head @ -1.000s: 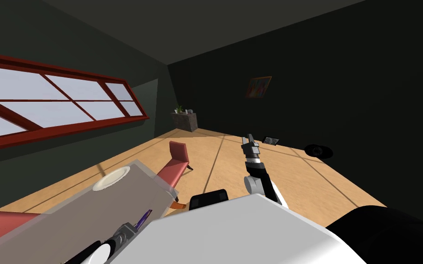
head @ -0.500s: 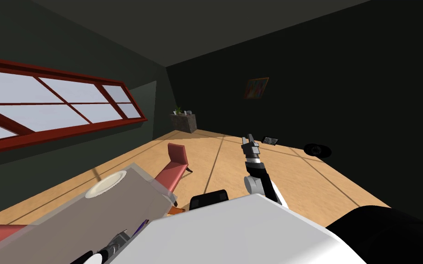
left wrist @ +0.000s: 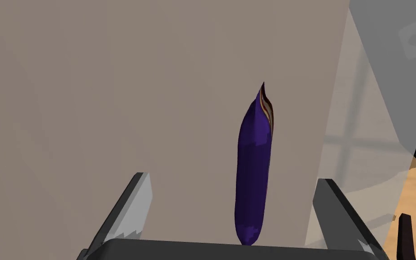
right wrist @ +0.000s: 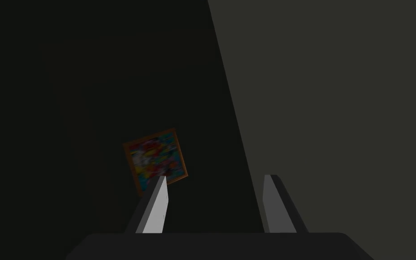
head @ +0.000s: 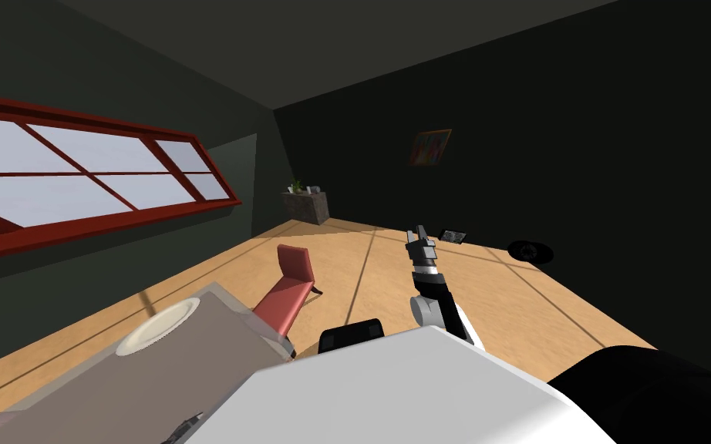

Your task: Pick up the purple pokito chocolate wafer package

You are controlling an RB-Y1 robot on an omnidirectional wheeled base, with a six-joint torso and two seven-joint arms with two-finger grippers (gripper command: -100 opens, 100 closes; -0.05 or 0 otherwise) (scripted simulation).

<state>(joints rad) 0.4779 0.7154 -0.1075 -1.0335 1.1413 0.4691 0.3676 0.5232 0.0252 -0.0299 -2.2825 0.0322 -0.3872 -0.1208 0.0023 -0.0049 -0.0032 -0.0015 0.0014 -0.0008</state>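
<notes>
Straddling: left tool [left wrist: 233,177], blades apart, either side of slim purple pillow-shaped wafer package [left wrist: 253,167]
Location: package edge-on upon grey-brown flat table [left wrist: 90,90], nearer one blade
Risk: uneven closing could tip or skid it
Spare: right tool [right wrist: 216,177], blades apart, idle

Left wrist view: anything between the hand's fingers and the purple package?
Nothing. In the left wrist view, the purple package lies on bare grey-brown tabletop between the left hand's open fingers, apart from both.
</notes>
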